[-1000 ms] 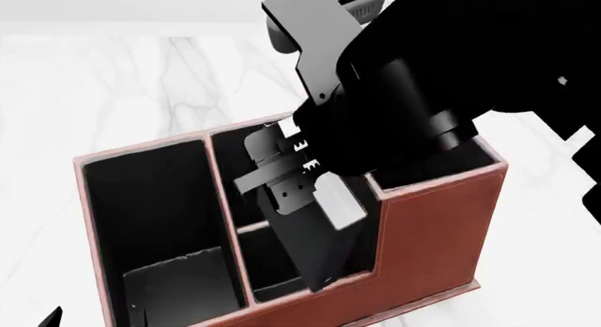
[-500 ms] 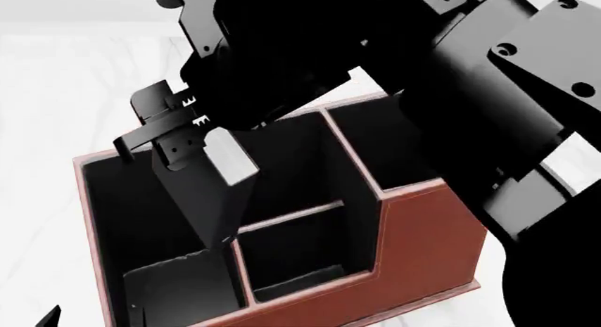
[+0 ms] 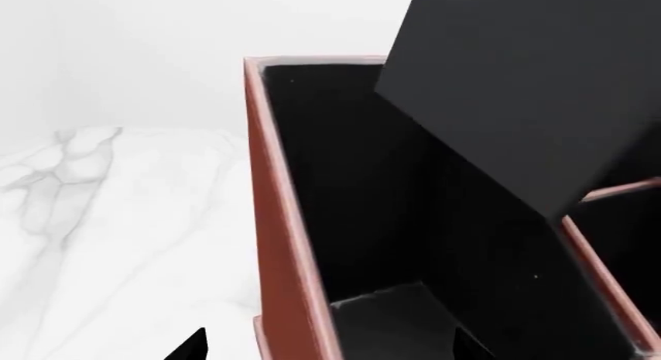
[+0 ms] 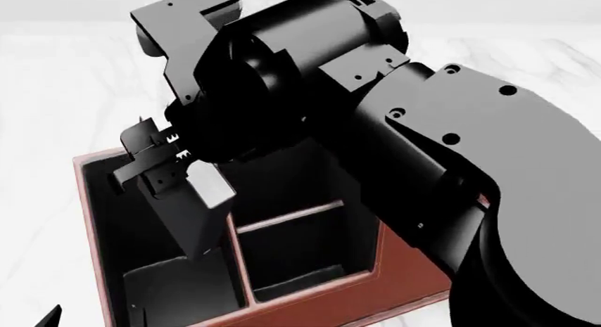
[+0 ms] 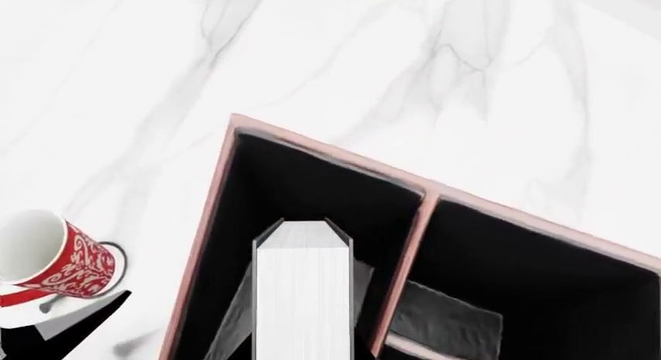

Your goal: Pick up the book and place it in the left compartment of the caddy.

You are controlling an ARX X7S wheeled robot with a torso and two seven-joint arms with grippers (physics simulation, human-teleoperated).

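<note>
**Book over left compartment**

Right gripper (image 4: 162,174): clamping the book (image 4: 188,218), now carrying it across from the middle section to hang tilted, lower end inside the left compartment (image 4: 122,221) of the caddy (image 4: 413,285). Left gripper: barely showing; state cannot be told. Mug (image 5: 57,259): standing on the table (image 5: 124,58) beside the caddy.

My right arm's reaching across from the right, wrist angled down to the left, and the right gripper (image 4: 174,181) is clamped on the book (image 4: 193,221). Left gripper barely shows, can't tell its state.
</note>
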